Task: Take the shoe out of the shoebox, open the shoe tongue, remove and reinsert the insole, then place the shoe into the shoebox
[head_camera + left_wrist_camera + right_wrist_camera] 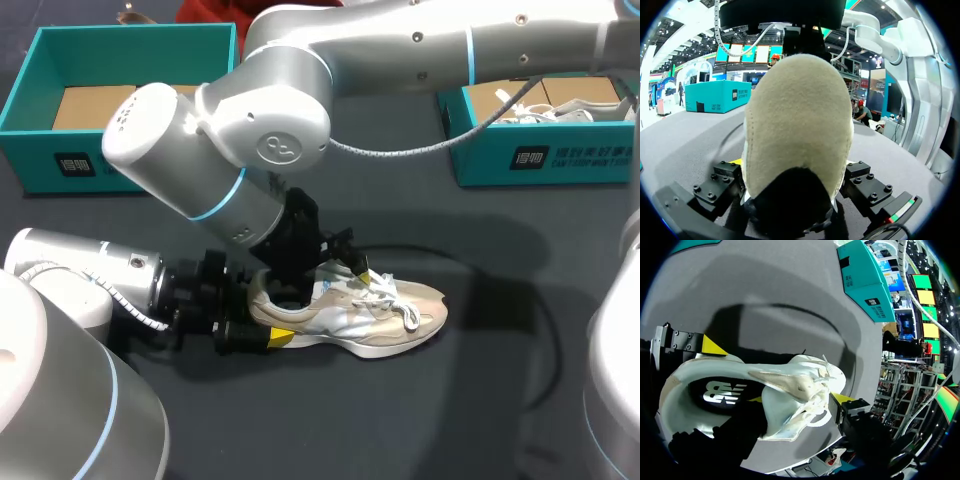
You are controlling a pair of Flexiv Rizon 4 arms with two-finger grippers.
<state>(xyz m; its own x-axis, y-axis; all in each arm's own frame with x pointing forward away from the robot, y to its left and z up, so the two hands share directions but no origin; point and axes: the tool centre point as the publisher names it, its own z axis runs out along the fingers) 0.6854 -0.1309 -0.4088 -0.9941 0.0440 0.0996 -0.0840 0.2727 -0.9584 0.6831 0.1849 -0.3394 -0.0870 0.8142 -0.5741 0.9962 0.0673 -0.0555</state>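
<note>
A beige and white sneaker (385, 312) lies on its sole on the dark table, toe to the right. My left gripper (268, 318) comes in from the lower left and is shut on the sneaker's heel (797, 125), which fills the left wrist view between its black fingers (865, 182). Coming from the upper right, my right gripper (345, 262) hangs over the shoe's mouth. In the right wrist view it (798, 400) stands open, its yellow tips on either side of the raised tongue (790, 382) and laces. The insole (722, 392) shows inside.
A teal shoebox (30, 110) with cardboard inside stands at the back left. A second teal box (545, 160) with white laces in it stands at the back right. The shadow of an arm's cable (480, 275) curves over the table right of the shoe.
</note>
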